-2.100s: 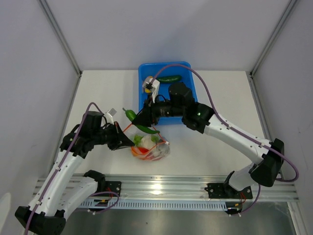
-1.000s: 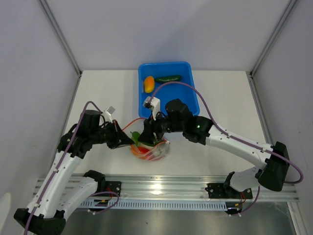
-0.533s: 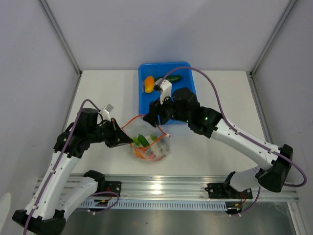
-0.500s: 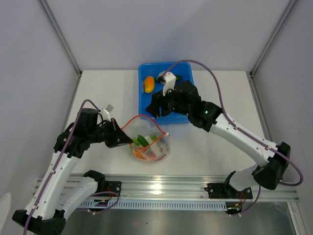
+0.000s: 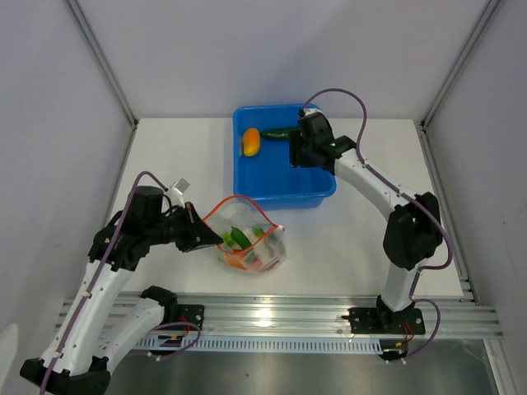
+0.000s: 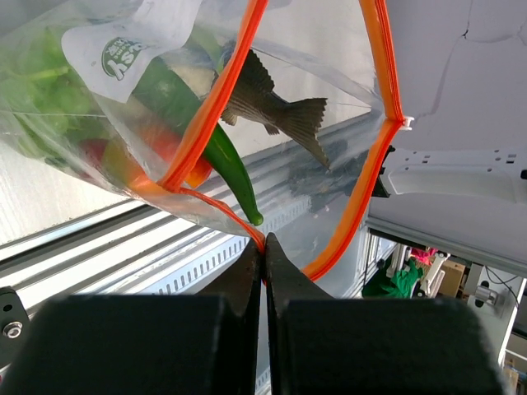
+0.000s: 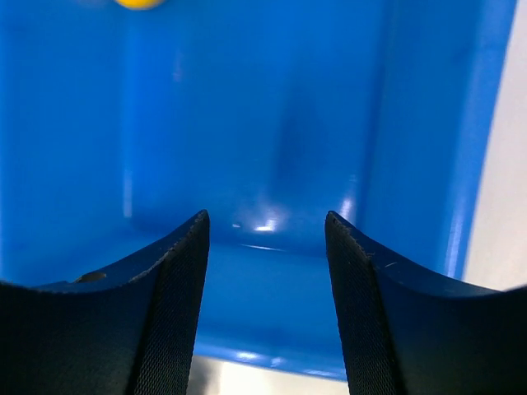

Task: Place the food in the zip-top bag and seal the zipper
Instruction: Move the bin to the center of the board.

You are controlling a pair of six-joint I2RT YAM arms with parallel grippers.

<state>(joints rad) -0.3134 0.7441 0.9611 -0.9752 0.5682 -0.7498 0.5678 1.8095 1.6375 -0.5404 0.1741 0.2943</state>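
Note:
The clear zip-top bag (image 5: 255, 247) lies on the table, its mouth open upward. The orange zipper (image 5: 239, 197) forms a wide loop. My left gripper (image 5: 216, 239) is shut on the zipper's left end, which the left wrist view shows pinched between its tips (image 6: 263, 243). Inside the bag are a grey fish (image 6: 268, 99), a green chili (image 6: 222, 148) and other toy foods. My right gripper (image 5: 295, 156) is open and empty above the blue tub (image 5: 321, 193); its fingers (image 7: 177, 280) frame the bare tub floor. An orange-yellow mango (image 5: 251, 141) and a green cucumber (image 5: 277, 133) lie in the tub.
The tub stands at the back centre of the white table (image 5: 181, 156). Grey walls enclose the table on three sides. A metal rail (image 5: 272, 317) runs along the near edge. The right arm's elbow (image 5: 409, 234) stands high on the right.
My right gripper carried a green chili to the bag, left it inside, then drew back to the tub. My left gripper has kept hold of the zipper; the bag mouth is wider.

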